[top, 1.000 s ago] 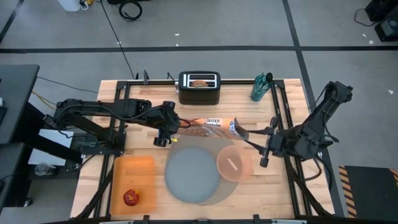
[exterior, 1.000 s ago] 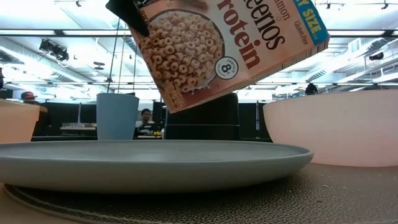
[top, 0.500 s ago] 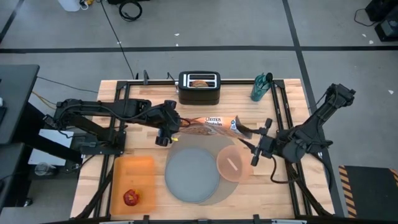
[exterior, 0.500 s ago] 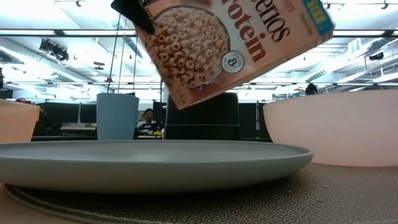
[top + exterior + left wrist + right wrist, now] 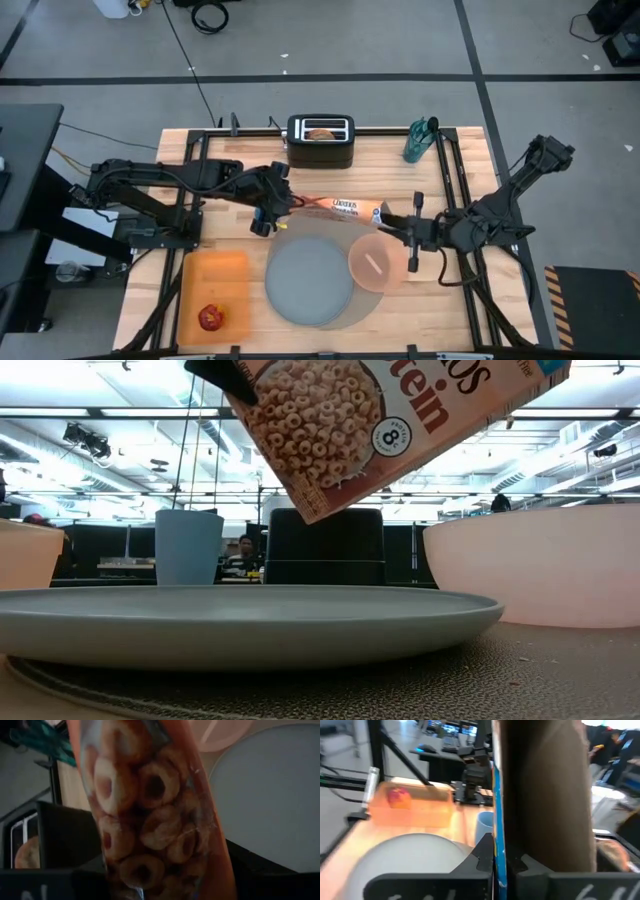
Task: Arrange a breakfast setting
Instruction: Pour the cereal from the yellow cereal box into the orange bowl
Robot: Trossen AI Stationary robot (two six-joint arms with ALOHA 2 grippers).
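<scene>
A Cheerios cereal box (image 5: pixel 335 207) hangs above the far edge of the blue-grey plate (image 5: pixel 308 282), held between both arms. My left gripper (image 5: pixel 268 212) holds its left end and my right gripper (image 5: pixel 400 226) its right end. The plate and the translucent pink bowl (image 5: pixel 376 263) rest on the round grey mat (image 5: pixel 352 310). A spoon (image 5: pixel 375 262) lies in the bowl. The bagel (image 5: pixel 320 133) sticks out of the black toaster (image 5: pixel 320 142). The red apple (image 5: pixel 210 318) lies in the orange bin (image 5: pixel 212 285). The blue cup (image 5: pixel 188 547) stands beyond the plate. My left gripper pinches the box's left end (image 5: pixel 150 870) between its two fingers, coming slantwise down from the table's left. The box is lifted clear of the plate and slants, its right end higher (image 5: pixel 520 380). My right gripper pinches a thin cardboard flap at the box's right end (image 5: pixel 496 840) between its fingers, coming from the table's right. The flap stands on edge between them.
A teal bottle (image 5: pixel 420 140) stands at the far right of the table. The toaster sits at the middle of the far edge. Bare wood (image 5: pixel 440 310) lies to the right of the mat.
My right gripper has swung toward the box's right end and shut on its flap. The box has tipped, its right end rising, and rolled more onto its edge, while my left gripper has kept its hold.
</scene>
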